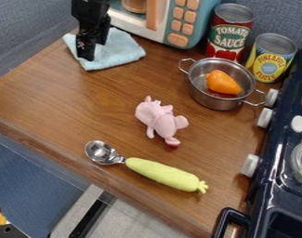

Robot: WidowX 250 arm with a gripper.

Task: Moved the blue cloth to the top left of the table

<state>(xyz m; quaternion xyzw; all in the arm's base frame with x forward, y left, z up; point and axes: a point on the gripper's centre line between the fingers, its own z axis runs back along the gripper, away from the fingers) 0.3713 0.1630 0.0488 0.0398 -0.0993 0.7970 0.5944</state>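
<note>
1. The blue cloth (pixel 119 52) lies flat and slightly askew by the upper-left edge of the desk (pixel 60 93), just in front of the toy microwave (pixel 187 23).
2. The black end effector (pixel 91 50) hangs down over the left part of the cloth, its lower end at the fabric. It is open, and does not grip the cloth.
3. Near the desk's upper-right corner stand two upright cans, a red one (pixel 231 32) beside the microwave and a yellow one (pixel 271 58) closer to the stove.
4. In front of the cans sits a two-handled metal pot (pixel 218 102), with an orange toy vegetable (pixel 222 82) inside.
5. A pink plush toy (pixel 159 117) lies around the middle of the desk.
6. Nearer the lower edge, a metal scoop (pixel 102 152) points left; its neck meets the left end of a long yellow-green toy vegetable (pixel 165 174).
7. The dark toy stove (pixel 274 172), with pale knobs, runs along the desk's right edge.
</note>
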